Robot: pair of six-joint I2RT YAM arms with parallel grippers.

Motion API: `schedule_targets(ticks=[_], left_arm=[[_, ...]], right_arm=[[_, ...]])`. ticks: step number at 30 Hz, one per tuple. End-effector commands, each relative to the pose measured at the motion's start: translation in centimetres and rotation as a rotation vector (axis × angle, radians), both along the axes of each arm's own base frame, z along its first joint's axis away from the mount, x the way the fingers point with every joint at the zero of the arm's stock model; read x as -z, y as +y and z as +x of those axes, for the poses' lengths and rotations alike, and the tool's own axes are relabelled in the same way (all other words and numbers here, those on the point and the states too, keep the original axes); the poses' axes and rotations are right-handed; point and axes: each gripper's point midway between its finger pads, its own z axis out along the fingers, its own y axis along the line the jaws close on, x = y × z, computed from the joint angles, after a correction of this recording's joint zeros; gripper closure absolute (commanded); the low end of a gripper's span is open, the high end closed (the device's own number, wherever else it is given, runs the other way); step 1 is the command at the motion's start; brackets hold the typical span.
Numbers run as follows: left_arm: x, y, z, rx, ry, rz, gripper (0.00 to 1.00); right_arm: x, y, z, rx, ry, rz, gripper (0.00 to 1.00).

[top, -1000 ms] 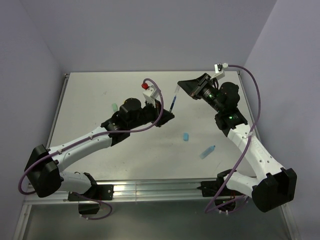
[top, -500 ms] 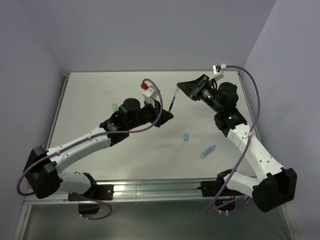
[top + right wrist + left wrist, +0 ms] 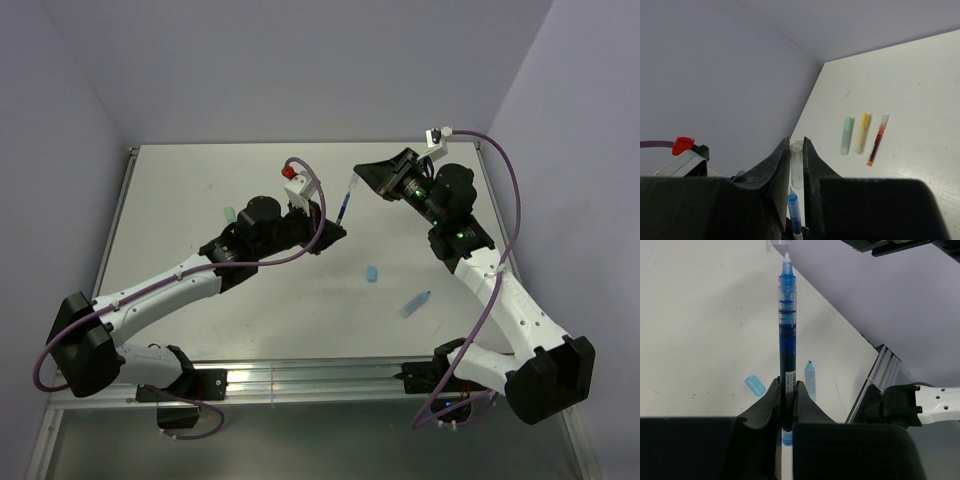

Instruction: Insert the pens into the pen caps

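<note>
My left gripper [image 3: 334,228] is shut on the thin dark blue pen [image 3: 345,208], tip pointing up and away, as the left wrist view shows [image 3: 785,340]. My right gripper [image 3: 363,175] is shut on a small clear pen cap [image 3: 797,167]. The pen's tip [image 3: 794,207] sits just short of the cap's end, in line with it. A light blue cap [image 3: 372,273] and a light blue marker [image 3: 415,303] lie on the table. The green marker [image 3: 847,135], yellow marker [image 3: 862,132] and red pen [image 3: 877,140] lie side by side.
The white table [image 3: 200,180] has a raised metal rail [image 3: 300,372] along its near edge. Purple walls close in the far side and both flanks. The green marker [image 3: 229,214] peeks out beside the left arm in the top view.
</note>
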Motion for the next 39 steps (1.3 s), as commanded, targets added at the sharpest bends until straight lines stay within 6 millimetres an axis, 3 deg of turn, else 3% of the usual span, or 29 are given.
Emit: schedule_targets(ticks=[1,39], left_arm=[[-3.69,-0.20,-0.13,0.009,-0.075,-0.063,1.00],[-3.47,-0.26,-0.03,0.007,-0.071,-0.056,1.00]], right_arm=[[-3.39,-0.14,-0.23,0.013,-0.091,0.014,1.00],[-3.86,0.71,-0.96,-0.023,-0.102,-0.001,1.00]])
